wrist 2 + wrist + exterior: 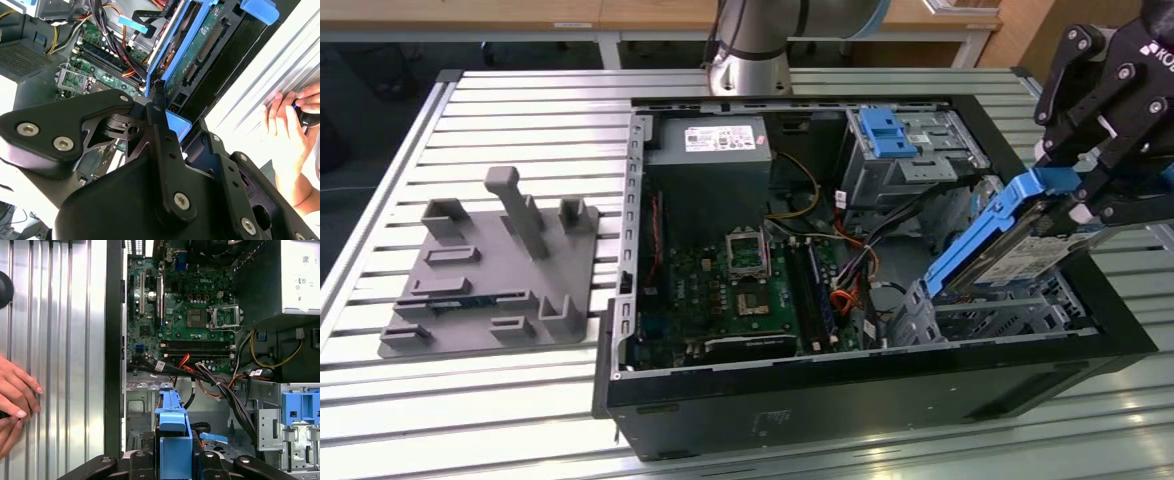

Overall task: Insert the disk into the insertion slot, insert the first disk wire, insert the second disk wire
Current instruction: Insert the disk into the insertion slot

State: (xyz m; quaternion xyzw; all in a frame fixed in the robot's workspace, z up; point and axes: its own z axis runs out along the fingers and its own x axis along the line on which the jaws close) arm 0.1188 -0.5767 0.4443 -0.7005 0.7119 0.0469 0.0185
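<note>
Pincer (1083, 200): clamped on the upper end of the disk's blue carrier.
Disk (1007, 245): tilted, its lower end at the mouth of the insertion slot (1001, 318), at the exterior view's right inside the open computer case (854, 385).
Hand (287, 125): a person's, resting on the slatted bench (520, 400) beside the case.

A silver table of parallel metal slats (520, 110) carries 2 things. An open black computer case (854, 405) lies on its side; just beside it, toward the exterior view's left, sits a flat grey plastic plate with upright posts (480, 295). A person's hand (15, 400) rests on the slats.
</note>
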